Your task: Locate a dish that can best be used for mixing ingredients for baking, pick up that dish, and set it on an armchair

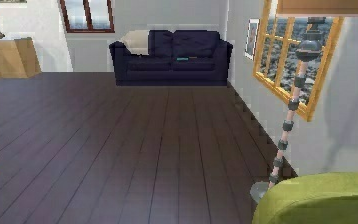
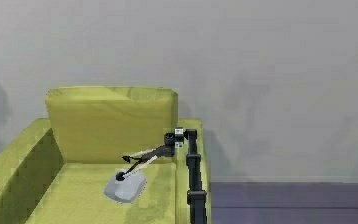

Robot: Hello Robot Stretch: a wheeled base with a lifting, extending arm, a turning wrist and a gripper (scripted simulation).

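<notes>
Claw (image 2: 128, 168) end sits at grey dish (image 2: 125, 188) on grn armchair (image 2: 109, 122) seat.

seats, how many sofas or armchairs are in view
2: a dark blue sofa against the forward view's far wall, and a yellow-green armchair in the arm side view. More may be hidden.

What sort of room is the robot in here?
Probably a living room: a dark blue sofa, a green armchair, and a floor lamp beside a window.
</notes>
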